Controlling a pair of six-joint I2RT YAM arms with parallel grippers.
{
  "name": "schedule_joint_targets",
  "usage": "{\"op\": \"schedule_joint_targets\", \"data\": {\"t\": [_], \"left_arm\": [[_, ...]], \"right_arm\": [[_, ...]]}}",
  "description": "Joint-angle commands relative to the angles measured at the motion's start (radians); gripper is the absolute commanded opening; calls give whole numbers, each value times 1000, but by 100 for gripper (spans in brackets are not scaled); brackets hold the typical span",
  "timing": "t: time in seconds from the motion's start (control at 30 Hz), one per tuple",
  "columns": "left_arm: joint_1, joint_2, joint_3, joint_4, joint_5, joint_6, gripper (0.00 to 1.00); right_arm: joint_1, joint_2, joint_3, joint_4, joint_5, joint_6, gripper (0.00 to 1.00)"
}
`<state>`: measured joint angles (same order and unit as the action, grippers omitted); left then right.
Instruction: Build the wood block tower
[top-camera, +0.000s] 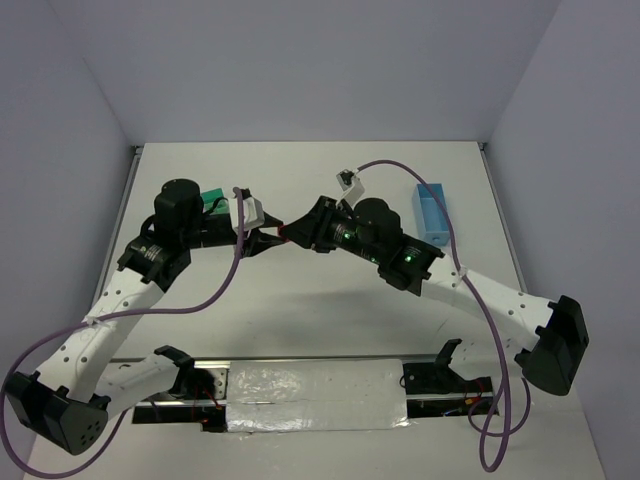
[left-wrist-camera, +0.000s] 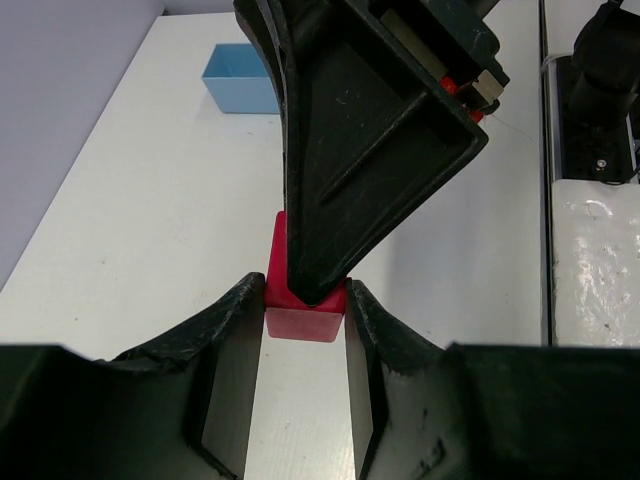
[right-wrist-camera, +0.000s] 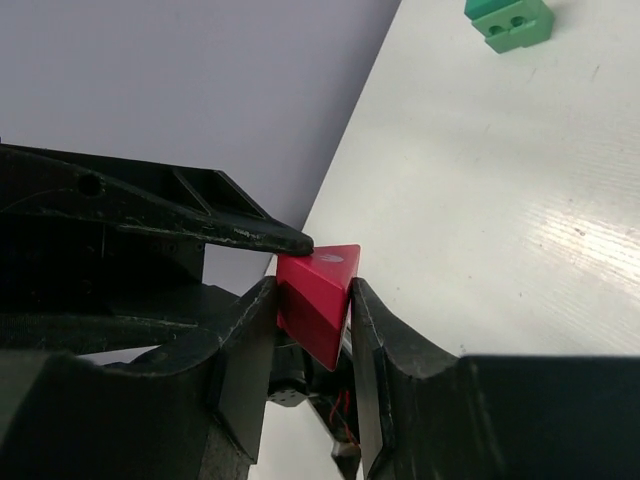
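Right pincer (right-wrist-camera: 312, 300), left pincer (left-wrist-camera: 303, 300) both pinch red roof block (right-wrist-camera: 318, 285).

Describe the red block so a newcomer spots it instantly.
Find the middle of the white table, where the two arms meet tip to tip. Gripped there by both the left gripper and the right gripper is the red block. It is the only red, wedge-shaped piece; the green block beside the left arm is boxy.

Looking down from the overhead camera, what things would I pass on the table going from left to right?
Green block → red roof block → light-blue tray
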<state>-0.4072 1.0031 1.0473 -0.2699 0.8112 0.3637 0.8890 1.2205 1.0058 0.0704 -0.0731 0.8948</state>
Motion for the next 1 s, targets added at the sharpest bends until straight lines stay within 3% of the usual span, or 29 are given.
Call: {"op": "schedule_joint_targets", "data": {"t": [0.0, 0.3, 0.43, 0.53, 0.73, 0.87, 0.97], "left_arm": [[-5, -9, 13, 35, 37, 12, 0], [-5, 5, 26, 8, 45, 26, 0], [-5, 2, 23, 3, 51, 30, 0], [-5, 2, 22, 5, 46, 34, 0], [-7, 2, 19, 4, 40, 41, 0], [-7, 2, 16, 3, 10, 52, 0], [-5, 17, 26, 5, -64, 75, 0]], "right_arm": [[37, 4, 66, -23, 5, -39, 38], [65, 16, 100, -55, 35, -74, 34], [65, 7, 70, -14, 16, -74, 47], [64, -1, 57, -8, 24, -63, 65], [51, -12, 44, -7, 29, -54, 72], [18, -29, 22, -43, 42, -43, 96], [-59, -93, -67, -15, 7, -17, 100]]}}
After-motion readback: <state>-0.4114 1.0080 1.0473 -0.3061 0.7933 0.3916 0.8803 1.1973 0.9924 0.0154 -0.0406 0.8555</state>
